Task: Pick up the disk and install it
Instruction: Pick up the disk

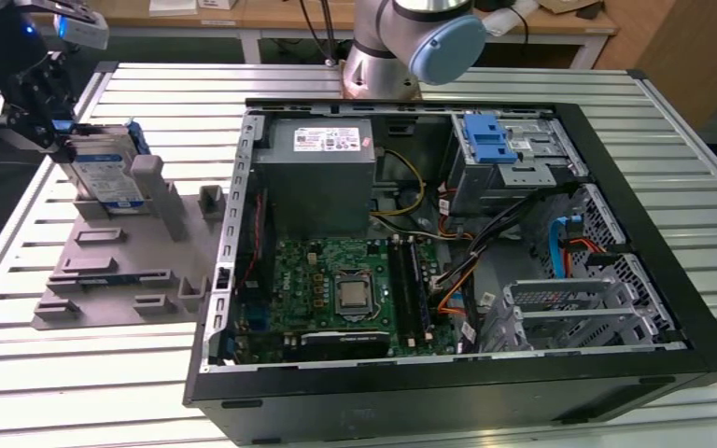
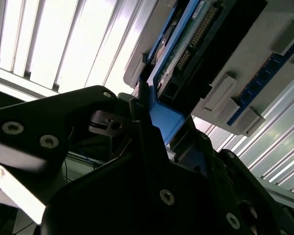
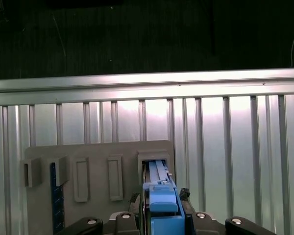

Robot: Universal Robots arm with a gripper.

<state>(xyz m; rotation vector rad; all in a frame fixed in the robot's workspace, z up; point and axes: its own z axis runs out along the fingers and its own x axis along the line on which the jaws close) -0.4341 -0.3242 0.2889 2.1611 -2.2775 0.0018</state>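
Close in, the gripper (image 3: 159, 196) is clamped on the disk (image 3: 156, 171): in the first wrist view its dark jaws sit tight against both sides of the blue frame, and the second wrist view shows one finger (image 2: 142, 115) pressed on that blue edge. So the grasp looks made, that's step one.

But the lift is not done. The disk stands upright on its edge, with its lower end down in a slot of the fixture (image 1: 122, 252), at the exterior view's left. Nothing is installed yet, so the carry and the fitting are all left.

The disk itself is a flat silver slab with a white-and-blue label on its face and blue plastic running round it. A row of connector pins shows at one end in the second wrist view.

Further out, the fixture lies on the slatted table (image 1: 85, 392). Beyond that the case (image 1: 458, 401) lies open, well apart from the disk, with its drive cage (image 1: 514, 149) at the far corner.
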